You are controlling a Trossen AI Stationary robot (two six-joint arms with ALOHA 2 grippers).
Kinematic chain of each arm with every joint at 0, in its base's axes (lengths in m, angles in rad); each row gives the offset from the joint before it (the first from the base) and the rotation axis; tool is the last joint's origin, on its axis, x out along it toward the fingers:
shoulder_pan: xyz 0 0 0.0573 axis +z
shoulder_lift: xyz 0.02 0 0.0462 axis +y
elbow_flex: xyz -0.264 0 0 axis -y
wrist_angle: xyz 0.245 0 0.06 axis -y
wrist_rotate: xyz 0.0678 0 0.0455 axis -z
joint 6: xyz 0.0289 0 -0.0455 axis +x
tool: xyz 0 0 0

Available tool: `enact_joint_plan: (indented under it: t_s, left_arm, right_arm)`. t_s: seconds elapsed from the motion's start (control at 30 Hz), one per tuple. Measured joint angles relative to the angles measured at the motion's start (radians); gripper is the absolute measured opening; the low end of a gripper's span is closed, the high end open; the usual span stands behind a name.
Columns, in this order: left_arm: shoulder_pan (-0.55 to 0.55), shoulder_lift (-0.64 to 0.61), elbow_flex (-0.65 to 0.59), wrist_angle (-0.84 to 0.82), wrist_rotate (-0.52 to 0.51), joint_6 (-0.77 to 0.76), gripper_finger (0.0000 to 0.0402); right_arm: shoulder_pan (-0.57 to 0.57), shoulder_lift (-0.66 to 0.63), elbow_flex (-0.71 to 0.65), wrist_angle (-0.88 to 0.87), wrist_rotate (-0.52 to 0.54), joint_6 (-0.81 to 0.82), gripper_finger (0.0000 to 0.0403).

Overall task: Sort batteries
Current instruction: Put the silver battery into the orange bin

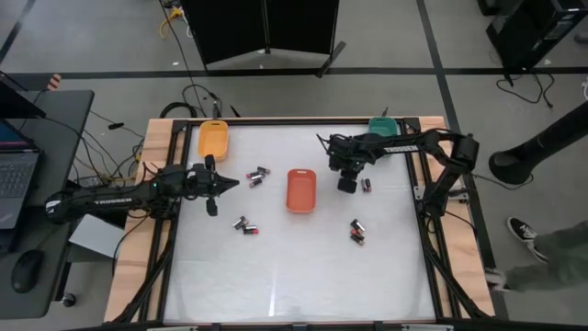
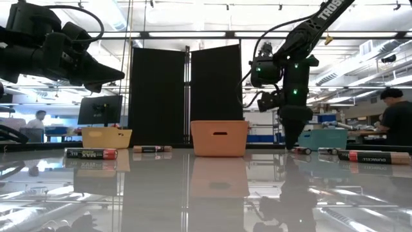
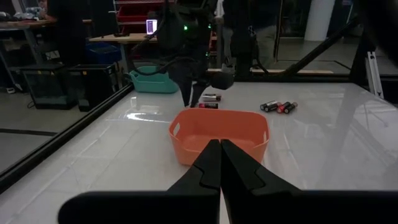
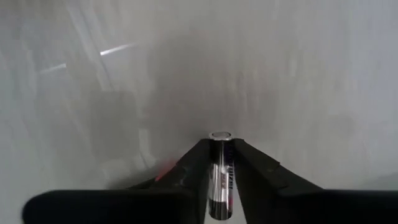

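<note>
High view: right gripper (image 1: 347, 184) sat right of mid-table, between red tray (image 1: 301, 189) and teal tray (image 1: 383, 124); loose batteries (image 1: 245, 225) lay mid-table. Left gripper (image 1: 213, 188) waited by orange tray (image 1: 213, 140).

Low view: cells read "MAX" (image 2: 91, 153) and "DURACELL" (image 2: 378, 156).

Left wrist: fingers (image 3: 210, 163) pressed together, empty.

Right wrist: jaws pinched one battery (image 4: 220, 174) lengthwise; label unreadable. Best to lift straight, grip centred, before carrying to a tray.

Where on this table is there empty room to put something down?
The whole near half of the table, below the battery pairs, is bare. It is crowded farther back, around the red-orange tray, where the left gripper and right gripper work.
</note>
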Motion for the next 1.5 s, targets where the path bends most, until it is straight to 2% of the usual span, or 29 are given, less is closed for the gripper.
enact_joint_plan:
  t_s: [0.13,0.27,0.6,0.77,1.2,1.5]
  left_arm:
    - [0.000,0.000,0.000,0.000,0.000,0.000,0.0008]
    - [0.000,0.000,0.000,0.000,0.000,0.000,0.0008]
    - [0.000,0.000,0.000,-0.003,0.000,0.002,0.0008]
    - [0.000,0.000,0.000,-0.003,0.000,0.002,0.0008]
    - [0.000,0.000,0.000,-0.003,-0.001,0.002,0.0008]
    - [0.000,0.000,0.000,-0.003,-0.001,0.002,0.0008]
  right_arm:
    - [-0.014,0.001,-0.001,-0.004,0.000,0.006,0.0112]
    - [-0.033,0.001,-0.001,-0.002,0.003,0.005,0.0117]
    - [-0.050,0.071,0.002,0.003,0.008,-0.031,0.0073]
    - [-0.049,0.063,0.004,0.001,0.017,-0.042,0.0064]
    - [-0.016,0.021,0.151,-0.057,0.019,-0.033,0.0061]
    - [0.131,0.017,0.342,-0.063,-0.035,0.068,0.0061]
